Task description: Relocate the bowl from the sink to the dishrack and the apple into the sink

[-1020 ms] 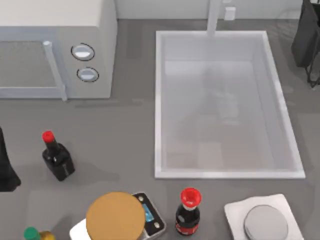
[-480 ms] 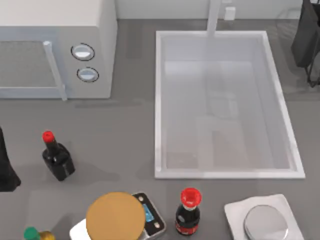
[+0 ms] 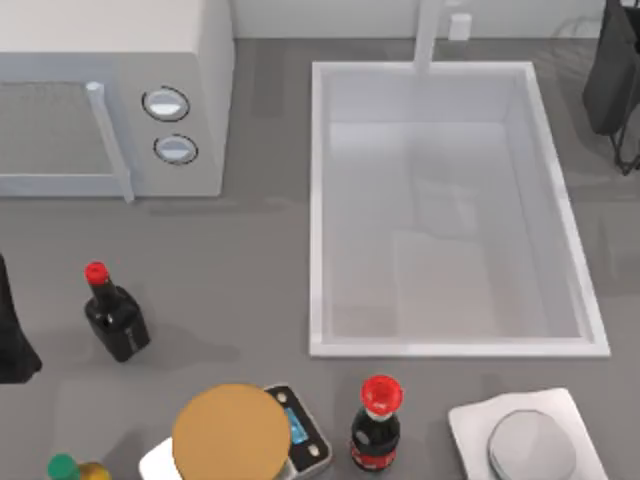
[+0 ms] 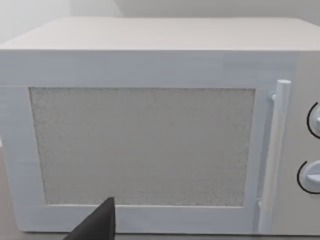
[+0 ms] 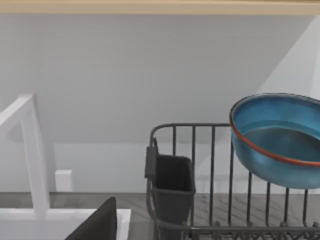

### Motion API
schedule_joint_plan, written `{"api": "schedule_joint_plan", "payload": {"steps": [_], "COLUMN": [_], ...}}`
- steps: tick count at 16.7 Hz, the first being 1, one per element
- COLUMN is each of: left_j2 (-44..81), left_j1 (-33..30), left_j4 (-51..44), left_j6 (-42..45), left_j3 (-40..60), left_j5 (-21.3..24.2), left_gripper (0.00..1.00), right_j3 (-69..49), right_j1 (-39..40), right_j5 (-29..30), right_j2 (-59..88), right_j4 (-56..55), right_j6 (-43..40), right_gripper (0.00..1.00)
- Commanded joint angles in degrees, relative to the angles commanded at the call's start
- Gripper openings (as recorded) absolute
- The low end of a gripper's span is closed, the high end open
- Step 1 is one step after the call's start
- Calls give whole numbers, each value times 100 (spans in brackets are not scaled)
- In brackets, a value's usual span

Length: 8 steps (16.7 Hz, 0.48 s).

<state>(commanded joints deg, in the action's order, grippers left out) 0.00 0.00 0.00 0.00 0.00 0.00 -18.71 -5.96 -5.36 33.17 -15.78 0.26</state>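
Observation:
The white sink (image 3: 315, 200) lies right of centre in the top view, and its basin holds nothing. In the right wrist view the blue bowl (image 5: 277, 142) with its reddish rim sits tilted in front of the upright wires of the black dishrack (image 5: 200, 150). I cannot tell whether it rests on the rack. My right gripper (image 5: 97, 222) shows as a dark tip well short of the bowl; the right arm (image 3: 612, 75) is at the far right edge. My left gripper (image 4: 95, 225) faces the microwave door, with that arm (image 3: 12, 340) parked at the left edge. The apple is out of view.
A white microwave (image 3: 110, 95) fills the back left. Near the front stand two dark red-capped bottles (image 3: 115, 312) (image 3: 377, 425), a tan disc (image 3: 230, 432) on a scale and a white tray (image 3: 470, 420) with a grey disc. The faucet post (image 3: 428, 35) rises behind the sink.
A faint dark shadow that lay over the sink floor has faded away. Nothing on the table has moved.

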Motion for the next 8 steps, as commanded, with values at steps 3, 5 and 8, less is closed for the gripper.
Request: {"api": "schedule_joint_plan", "payload": {"steps": [3, 5, 8], "left_j2": [0, 0, 0], "left_j1": [0, 0, 0], "left_j4": [0, 0, 0], "left_j6": [0, 0, 0], "left_j3": [0, 0, 0], "left_j5": [0, 0, 0], "left_gripper": [100, 100, 100], "right_j3": [788, 1230, 1706], "right_j1": [251, 392, 543], "right_j5": [226, 353, 489], "right_j2": [-1457, -2259, -3061], "right_j4": [666, 1039, 1438], "right_j6": [-11, -17, -24], "right_gripper": [100, 100, 100]}}
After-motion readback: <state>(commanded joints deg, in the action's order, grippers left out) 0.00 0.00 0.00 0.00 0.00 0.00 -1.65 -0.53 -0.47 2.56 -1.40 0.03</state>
